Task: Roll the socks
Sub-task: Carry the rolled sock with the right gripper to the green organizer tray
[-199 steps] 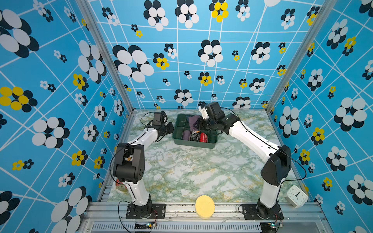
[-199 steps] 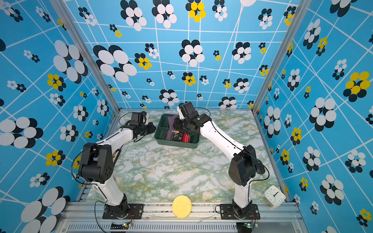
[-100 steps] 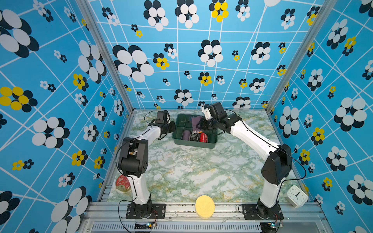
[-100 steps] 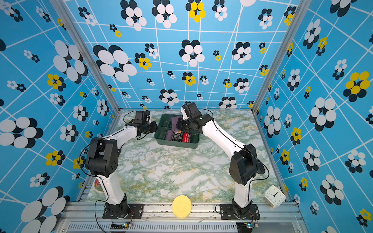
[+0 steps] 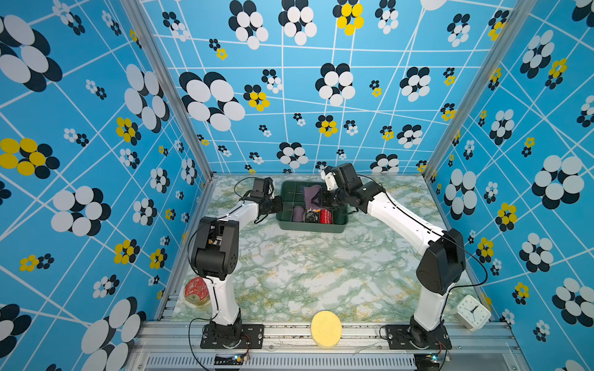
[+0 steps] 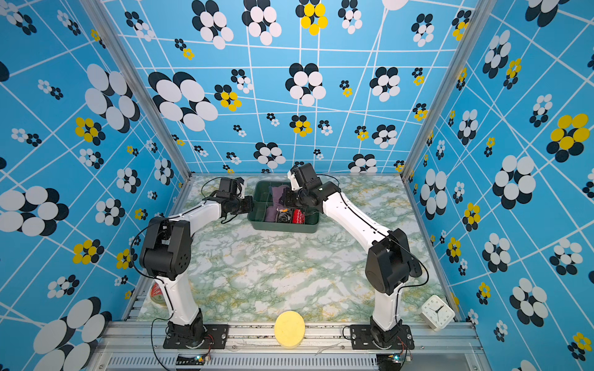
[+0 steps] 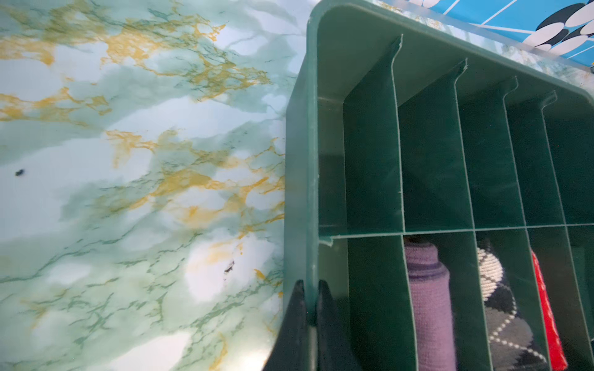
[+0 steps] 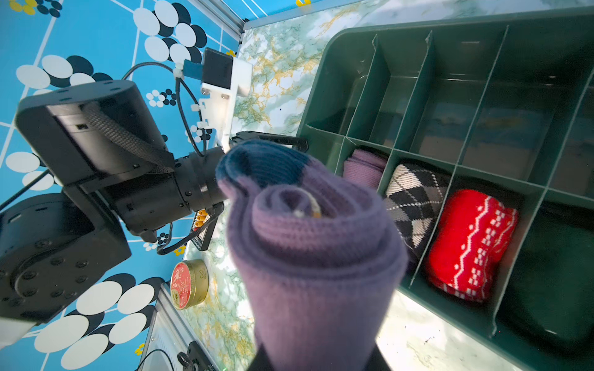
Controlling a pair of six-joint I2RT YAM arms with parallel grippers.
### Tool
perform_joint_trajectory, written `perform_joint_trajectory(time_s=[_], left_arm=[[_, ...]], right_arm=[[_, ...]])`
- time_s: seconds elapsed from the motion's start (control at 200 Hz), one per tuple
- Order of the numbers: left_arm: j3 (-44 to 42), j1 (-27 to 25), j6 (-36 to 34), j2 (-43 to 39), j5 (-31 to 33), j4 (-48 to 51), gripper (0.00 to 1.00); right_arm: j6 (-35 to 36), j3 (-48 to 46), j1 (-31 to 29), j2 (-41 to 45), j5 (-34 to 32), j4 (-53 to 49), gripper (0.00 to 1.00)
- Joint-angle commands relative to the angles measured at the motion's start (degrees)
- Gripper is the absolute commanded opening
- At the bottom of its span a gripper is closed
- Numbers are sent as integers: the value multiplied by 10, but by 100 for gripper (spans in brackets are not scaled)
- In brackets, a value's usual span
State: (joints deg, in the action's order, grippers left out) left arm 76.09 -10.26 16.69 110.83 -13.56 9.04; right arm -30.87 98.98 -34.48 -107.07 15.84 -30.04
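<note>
A rolled pair of purple socks (image 8: 315,244) with a dark blue toe is in my right gripper (image 8: 318,361), which is shut on the roll's lower end. In both top views the roll (image 5: 312,196) hangs over the back of the green divided tray (image 5: 310,227). Another purple roll (image 7: 430,302) stands in a front compartment of the tray. My left gripper (image 7: 310,289) is shut on the tray's left wall (image 7: 302,160), one finger outside and one inside. It shows at the tray's left edge in a top view, left gripper (image 5: 279,204).
In the tray's front row a black-and-white argyle bundle (image 8: 414,199) and a red bundle (image 8: 469,247) stand beside the purple roll. A red-and-gold tin (image 5: 196,290) sits at the front left, a yellow disc (image 5: 326,328) on the front rail, a white clock (image 5: 472,312) at the front right.
My left gripper has moved right to the tray's left wall and closed on it. The right gripper still holds the purple roll over the tray, shifted slightly.
</note>
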Motion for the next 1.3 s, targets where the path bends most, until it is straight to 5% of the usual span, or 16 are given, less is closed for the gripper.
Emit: perform_joint_trajectory(time_s=[0.0, 0.5, 1.135, 1.299], left_arm=[[-9, -21, -20, 1, -11, 45, 0], [-145, -131, 27, -103, 33, 64, 0], [-295, -181, 165, -237, 109, -30, 0], [-315, -200, 175, -275, 113, -31, 22]], right_arm=[[-8, -12, 5, 2, 13, 14, 0], [-17, -66, 4, 20, 17, 25, 0], [-8, -164, -4, 79, -29, 10, 0], [-11, -172, -19, 93, -29, 3, 0]])
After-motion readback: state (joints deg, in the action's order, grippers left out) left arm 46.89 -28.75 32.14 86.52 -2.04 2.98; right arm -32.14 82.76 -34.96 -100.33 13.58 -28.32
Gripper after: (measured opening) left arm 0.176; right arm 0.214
